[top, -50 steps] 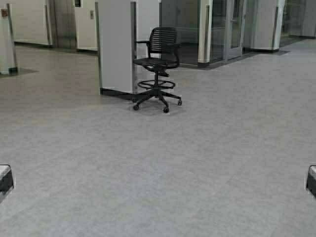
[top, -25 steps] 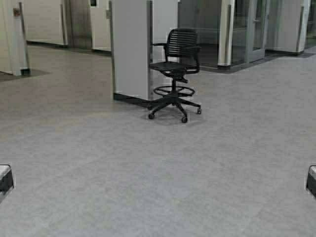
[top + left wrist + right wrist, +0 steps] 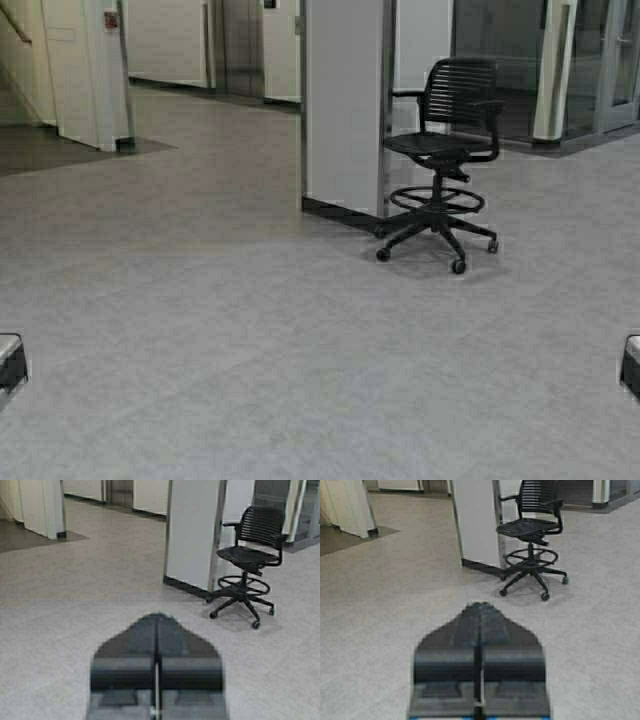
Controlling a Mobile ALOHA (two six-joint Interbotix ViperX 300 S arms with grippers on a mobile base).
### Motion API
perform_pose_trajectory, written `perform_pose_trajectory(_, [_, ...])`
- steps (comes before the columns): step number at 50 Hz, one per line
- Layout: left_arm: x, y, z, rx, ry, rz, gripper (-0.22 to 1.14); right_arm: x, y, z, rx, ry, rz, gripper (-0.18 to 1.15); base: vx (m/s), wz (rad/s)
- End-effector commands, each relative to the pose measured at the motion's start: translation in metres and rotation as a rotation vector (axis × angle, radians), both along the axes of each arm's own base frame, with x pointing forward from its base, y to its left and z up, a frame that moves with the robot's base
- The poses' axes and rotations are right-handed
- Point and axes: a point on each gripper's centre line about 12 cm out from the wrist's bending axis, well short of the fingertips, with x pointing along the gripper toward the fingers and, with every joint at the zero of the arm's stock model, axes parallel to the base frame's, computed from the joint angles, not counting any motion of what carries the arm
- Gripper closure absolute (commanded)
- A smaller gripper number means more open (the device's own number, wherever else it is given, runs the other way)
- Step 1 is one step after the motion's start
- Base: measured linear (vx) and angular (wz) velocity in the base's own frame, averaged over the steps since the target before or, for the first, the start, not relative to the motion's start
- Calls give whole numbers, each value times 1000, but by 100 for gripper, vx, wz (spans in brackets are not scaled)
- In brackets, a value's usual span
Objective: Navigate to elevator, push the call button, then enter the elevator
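The elevator [image 3: 236, 48] shows as brushed steel doors, shut, in the far back wall, left of centre in the high view; its lower part also shows in the left wrist view as the elevator [image 3: 120, 487]. The call button [image 3: 297, 24] is a tiny grey plate on the white wall right of the doors, hard against the pillar's edge. Both arms stay parked low and far from the doors. My left gripper [image 3: 157, 616] is shut on nothing, pointing over the bare floor. My right gripper [image 3: 480, 605] is likewise shut on nothing.
A white pillar [image 3: 345, 110] stands ahead, slightly right. A black swivel chair [image 3: 445, 150] on castors sits just right of it. A white wall corner [image 3: 85, 75] is at the far left. Glass partitions [image 3: 590, 60] line the right. Grey floor [image 3: 200, 280] runs open toward the doors.
The robot has moved: the whole scene has shifted right in the high view, so pillar, chair and steel doors now lie further right. The grippers have moved too.
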Motion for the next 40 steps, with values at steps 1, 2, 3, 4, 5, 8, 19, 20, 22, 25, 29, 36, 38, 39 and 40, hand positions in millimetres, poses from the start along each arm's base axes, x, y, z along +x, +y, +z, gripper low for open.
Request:
perform_pose_trajectory(1, [2, 0, 8, -3, -23, 0, 89, 2, 0, 9, -2, -26, 0, 90, 69, 14])
perform_pose_trajectory(2, [2, 0, 7, -3, -20, 0, 89, 2, 0, 9, -3, -26, 0, 90, 69, 13])
perform_pose_trajectory(3, [2, 0, 6, -3, -18, 0, 89, 2, 0, 9, -2, -25, 0, 90, 70, 12])
perform_pose_trajectory(4, [1, 0, 6, -3, -17, 0, 89, 2, 0, 9, -3, -25, 0, 90, 71, 12])
perform_pose_trajectory(5, [1, 0, 5, -3, -15, 0, 89, 1, 0, 8, -2, -25, -2, 90, 71, 13])
perform_pose_trajectory(8, [2, 0, 5, -5, -15, 0, 89, 2, 0, 9, -2, -25, 0, 90, 73, 13])
perform_pose_trajectory(19, [2, 0, 8, -8, -21, -1, 89, 2, 0, 10, -2, -26, 0, 90, 74, 12])
perform_pose_trajectory(20, [2, 0, 9, -8, -25, -1, 89, 2, 0, 10, -3, -28, 0, 90, 72, 13])
perform_pose_trajectory(22, [2, 0, 10, -6, -28, 0, 89, 2, 0, 11, -2, -31, 0, 90, 70, 15])
perform_pose_trajectory(25, [2, 0, 8, -5, -25, 0, 89, 2, 0, 11, -2, -34, 0, 90, 69, 19])
perform_pose_trajectory(29, [3, 0, 6, -5, -11, -2, 89, 3, 0, 11, -2, -35, 0, 90, 71, 23])
perform_pose_trajectory(36, [5, 0, 1, -8, 8, 0, 89, 4, 0, 8, -2, -28, 0, 90, 75, 23])
perform_pose_trajectory(38, [5, 0, 1, -8, 6, 0, 89, 3, 0, 7, -2, -25, 0, 90, 75, 20])
perform_pose_trajectory(39, [4, 0, 1, -9, 5, -1, 89, 3, 0, 7, -2, -25, 0, 90, 75, 18])
perform_pose_trajectory(40, [4, 0, 2, -8, 2, 0, 89, 4, 0, 7, -2, -26, 0, 90, 75, 14])
